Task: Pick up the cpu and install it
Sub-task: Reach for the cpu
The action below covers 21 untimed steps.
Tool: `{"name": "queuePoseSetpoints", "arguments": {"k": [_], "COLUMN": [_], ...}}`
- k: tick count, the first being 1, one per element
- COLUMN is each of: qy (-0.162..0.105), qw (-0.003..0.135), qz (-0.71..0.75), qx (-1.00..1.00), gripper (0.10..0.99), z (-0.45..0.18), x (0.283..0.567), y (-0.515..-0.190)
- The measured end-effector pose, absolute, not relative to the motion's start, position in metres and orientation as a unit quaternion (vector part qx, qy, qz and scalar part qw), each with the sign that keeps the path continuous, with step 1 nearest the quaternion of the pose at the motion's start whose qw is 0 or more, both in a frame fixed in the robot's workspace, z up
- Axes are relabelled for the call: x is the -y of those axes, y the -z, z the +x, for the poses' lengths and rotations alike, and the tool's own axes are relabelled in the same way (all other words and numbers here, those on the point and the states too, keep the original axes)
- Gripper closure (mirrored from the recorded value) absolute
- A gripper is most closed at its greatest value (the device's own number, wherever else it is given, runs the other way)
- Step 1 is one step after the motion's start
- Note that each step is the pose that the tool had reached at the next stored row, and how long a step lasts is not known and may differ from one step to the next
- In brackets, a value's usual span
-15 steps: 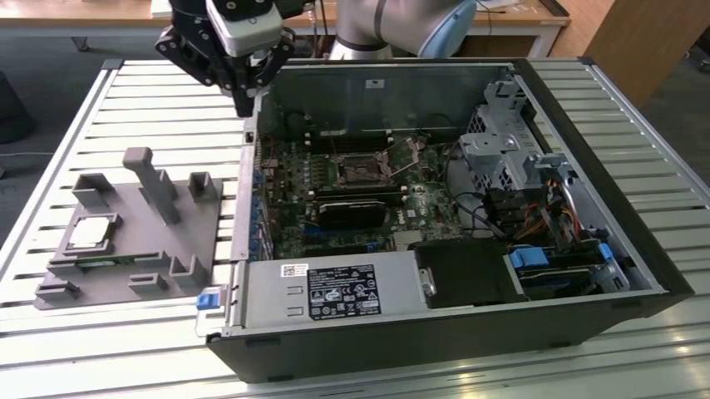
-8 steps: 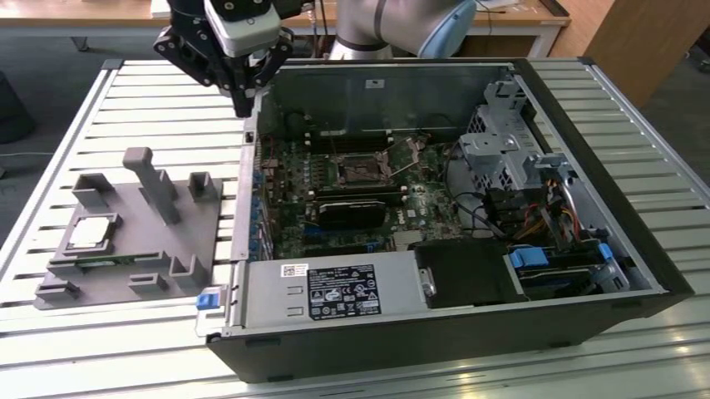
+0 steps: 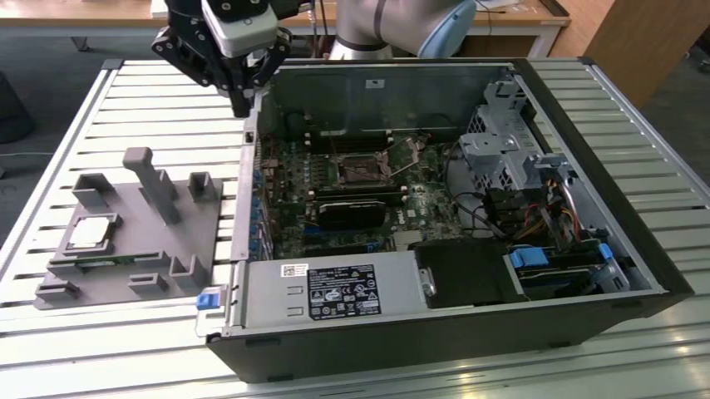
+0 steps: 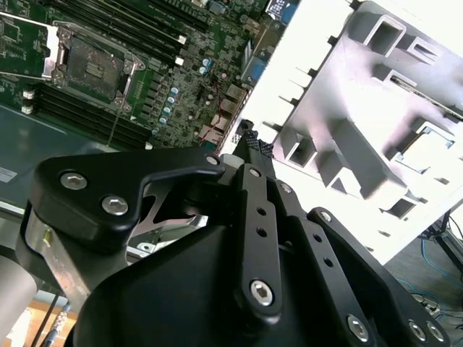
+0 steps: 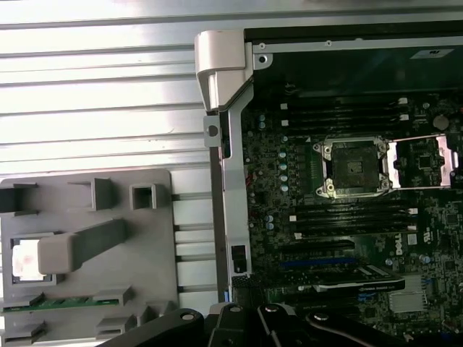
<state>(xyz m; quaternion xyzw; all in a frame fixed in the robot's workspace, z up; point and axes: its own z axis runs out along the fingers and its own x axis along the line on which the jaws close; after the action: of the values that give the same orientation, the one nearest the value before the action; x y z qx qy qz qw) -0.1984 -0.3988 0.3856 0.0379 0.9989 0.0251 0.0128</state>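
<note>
Grey plastic tray [image 3: 166, 249] sits on the slatted tabletop [image 3: 145, 108] at the exterior view's left. The cpu [image 3: 91, 233] lies flat in it. Hand [image 3: 242, 109] hangs over the computer case [image 3: 444, 349] wall, well apart from the cpu, fingers closed together, gripping nothing. Motherboard socket [image 3: 363, 170] has its cover plate swung open.

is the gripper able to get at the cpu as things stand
Probably yes: the cpu lies uncovered in the grey tray, and the gripper hangs over the case's edge with nothing between them. The tall peg beside the cpu may crowd the approach.
</note>
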Motion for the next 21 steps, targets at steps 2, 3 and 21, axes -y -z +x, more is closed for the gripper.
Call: {"name": "queuePoseSetpoints", "arguments": {"k": [2,3,21], "qy": [-0.025,-0.025,-0.026], "qw": [0.013,0.013,0.013], "qz": [0.038,0.038,0.038], "qx": [-0.999,-0.999,-0.999], "gripper": [0.98,0.98,0.98], "z": [-0.1989,-0.1992,-0.2048], "x": [0.3988,0.3988,0.3988], "y": [-0.3855,-0.3855,-0.385]}}
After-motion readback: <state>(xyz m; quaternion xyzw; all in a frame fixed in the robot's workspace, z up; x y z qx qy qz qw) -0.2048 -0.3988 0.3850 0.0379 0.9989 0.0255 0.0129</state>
